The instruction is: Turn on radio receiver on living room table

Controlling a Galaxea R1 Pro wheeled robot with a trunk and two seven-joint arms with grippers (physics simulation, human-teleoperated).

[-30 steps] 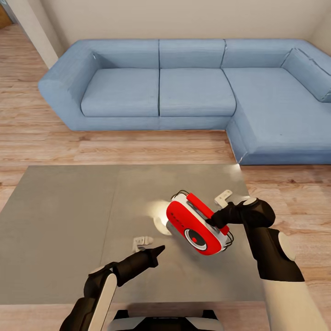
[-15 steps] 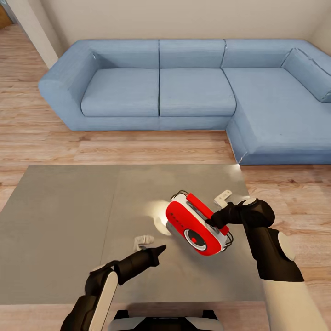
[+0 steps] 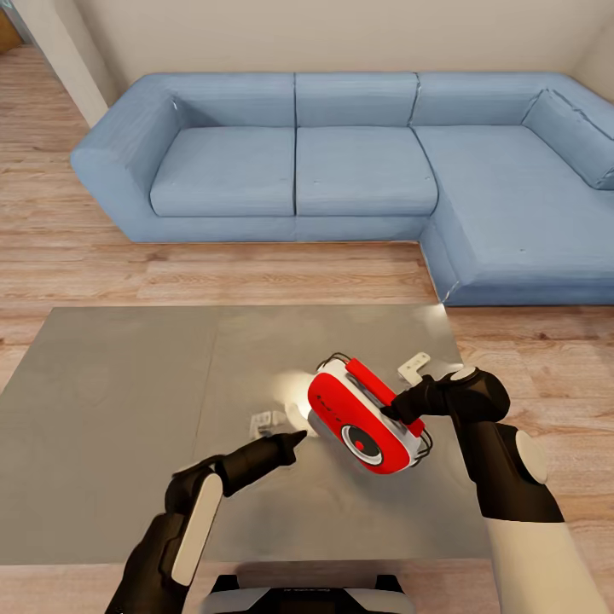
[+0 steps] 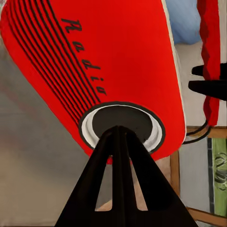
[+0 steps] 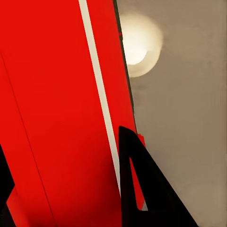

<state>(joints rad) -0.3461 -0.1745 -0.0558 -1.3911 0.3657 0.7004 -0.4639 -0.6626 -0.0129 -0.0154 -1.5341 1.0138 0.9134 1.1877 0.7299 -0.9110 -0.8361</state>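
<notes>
1. Living rm: light wood plank floor (image 3: 77,256), blue L-shaped sofa (image 3: 341,162) against a beige wall, low grey glossy surface (image 3: 111,409) in front w/ one seam down the top and a bright lamp reflection (image 3: 294,396) near the middle
2. Radio receiver (image 3: 368,418) is held up off the surface, over its right half, tilted w/ its face twd the robot; nothing under it but its reflection
3. Right end effector (image 3: 394,411) is clamped on the red top handle; right wrist view shows the red body (image 5: 52,113) and white band close betw. the fingers (image 5: 142,189), so it's holding the radio
4. Left end effector (image 3: 294,439) has both fingers pressed together into one narrow point, holding nothing; in the head view it sits just left of the radio, apart from it. In the left wrist view the tip (image 4: 120,130) lines up w/ the round dial (image 4: 123,125) on the face; touching or a hair short, can't tell
5. Step in hand, as I judge it: lining up the poke at the dial, i.e. the switch-on itself; pick-up looks done
6. Next move prob. calls for a short straight push along the finger axis onto the dial, w/ the right arm bracing so the radio doesn't swing off on its handle
7. Look of the thing: hand-sized rounded red case, white/silver band round the edge, ribbed lines and black "Radio" script on the face, dark dial w/ a white ring, thin wire loops at the corners
</notes>
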